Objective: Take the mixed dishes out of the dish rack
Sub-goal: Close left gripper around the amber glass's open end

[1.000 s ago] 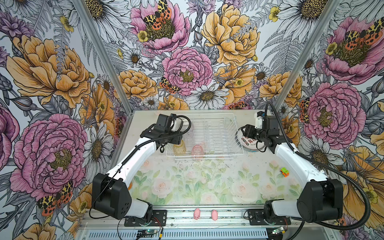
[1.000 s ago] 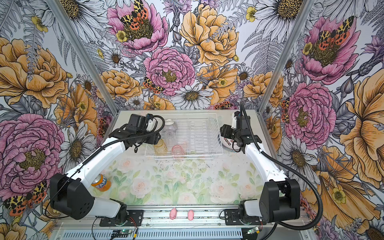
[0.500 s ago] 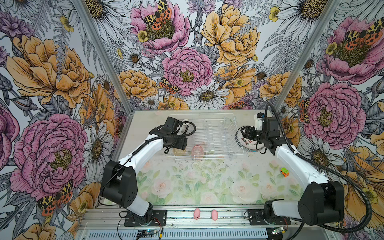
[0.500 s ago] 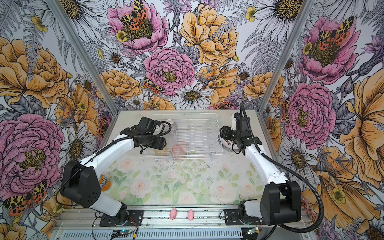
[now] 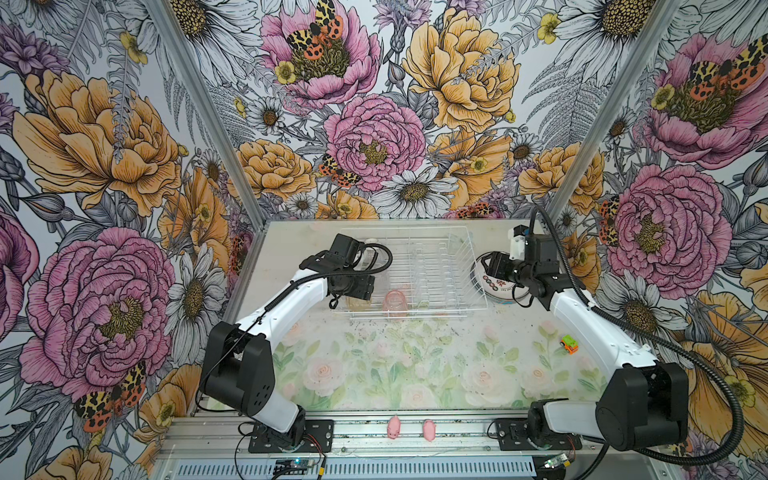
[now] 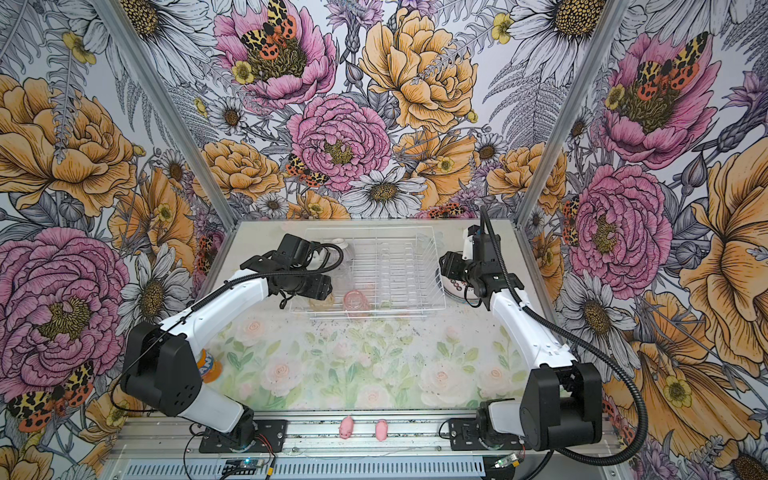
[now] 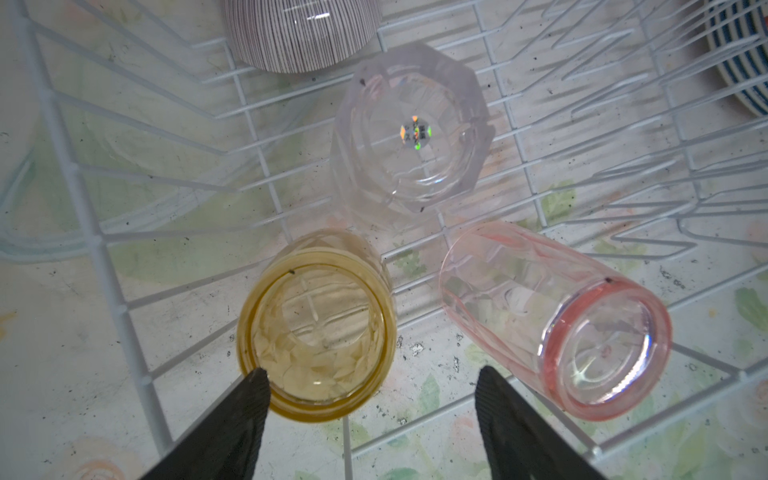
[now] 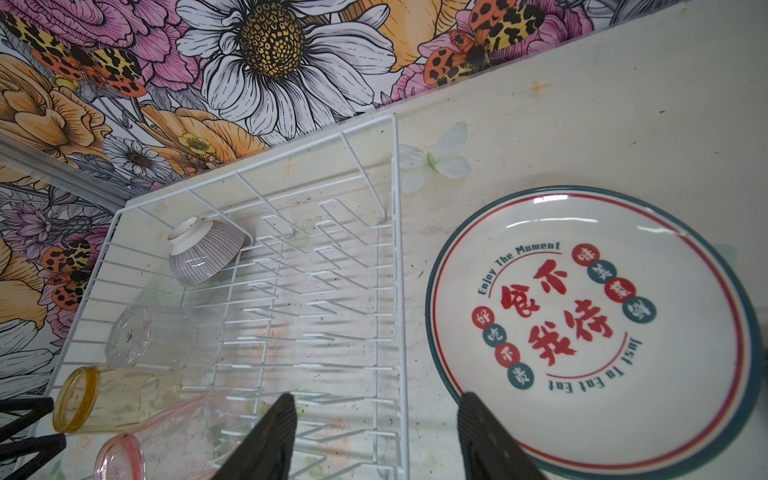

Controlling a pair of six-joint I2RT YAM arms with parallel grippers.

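The white wire dish rack [image 5: 432, 266] [image 6: 390, 266] stands at the back of the table. In its front left corner an amber tumbler [image 7: 316, 328] and a pink tumbler [image 7: 552, 320] stand upside down. A clear tumbler [image 7: 415, 129] stands upside down behind them, with a ribbed bowl [image 7: 299, 33] farther back. My left gripper [image 7: 372, 376] hangs open just above the amber tumbler, one finger at its rim. My right gripper [image 8: 378, 399] is open over the rack's right edge. Beside it a dark-rimmed white plate [image 8: 590, 328] with red characters lies flat on the table.
Two pink pig figures [image 5: 392, 428] [image 5: 428, 430] lie on the front rail. A small green-orange toy car [image 5: 569, 344] sits at the right. An orange bottle [image 6: 208, 365] shows behind the left arm's base. Flowered walls close in the back and sides.
My left arm lowered toward the rack's front left corner, over the amber tumbler, and its jaws opened wider. The right arm stayed put.
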